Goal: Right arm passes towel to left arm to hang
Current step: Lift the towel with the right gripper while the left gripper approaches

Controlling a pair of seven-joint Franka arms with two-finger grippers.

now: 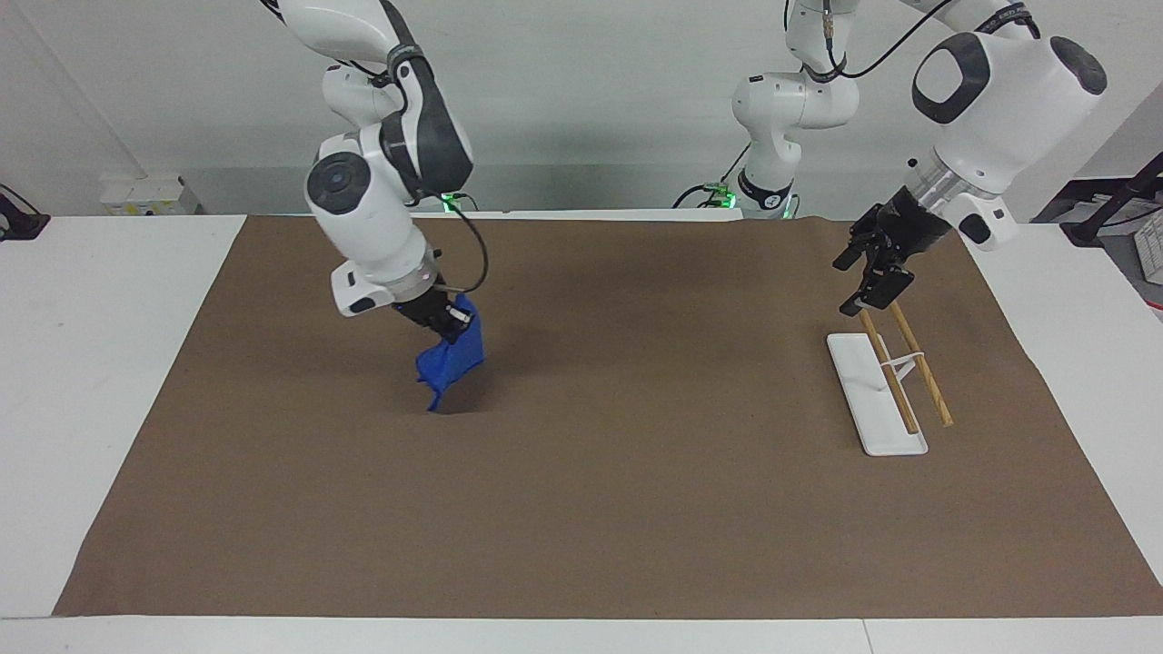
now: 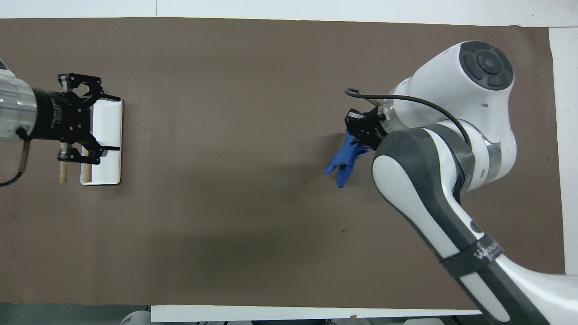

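Note:
The blue towel hangs bunched from my right gripper, which is shut on its upper edge and holds it up over the brown mat, toward the right arm's end. In the overhead view the towel droops below that gripper. My left gripper is open and empty, up in the air over the towel rack. In the overhead view it covers the rack's wooden bars.
The rack is a white base plate with two wooden bars on a white stand, at the left arm's end of the table. A brown mat covers the table.

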